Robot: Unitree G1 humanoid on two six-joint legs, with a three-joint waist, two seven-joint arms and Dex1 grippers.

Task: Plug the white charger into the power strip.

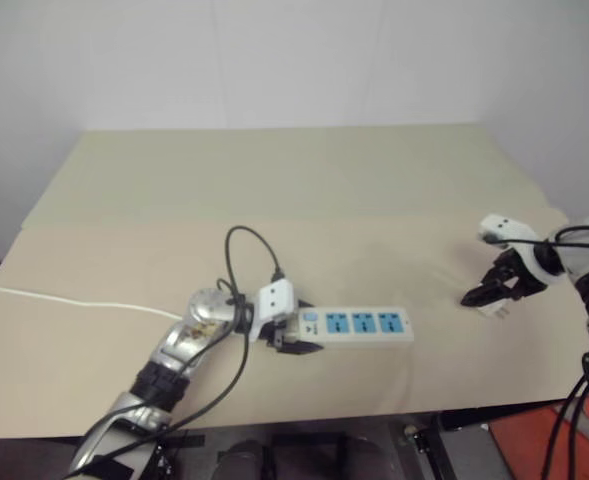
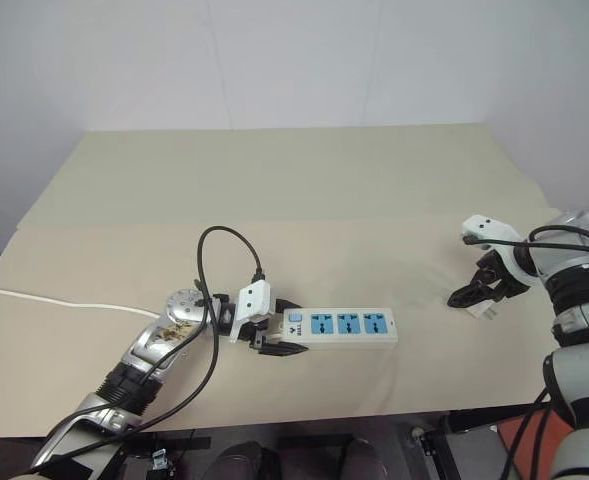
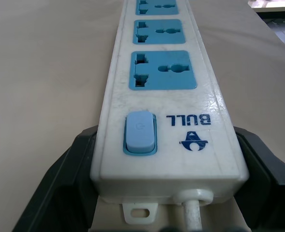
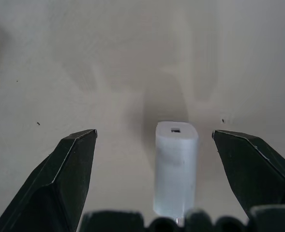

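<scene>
Beige table (image 1: pixel 304 190); "BULL" on power strip (image 3: pixel 165 96).

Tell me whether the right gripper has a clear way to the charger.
Probably yes: the right gripper hangs open right over the charger, which lies between its fingers with nothing in the way.

Beige table (image 2: pixel 304 180) bears power strip (image 2: pixel 346 325) (corded), white charger (image 2: pixel 485 311).

White power strip (image 2: pixel 346 326) with blue sockets; white charger (image 4: pixel 175 166).
</scene>
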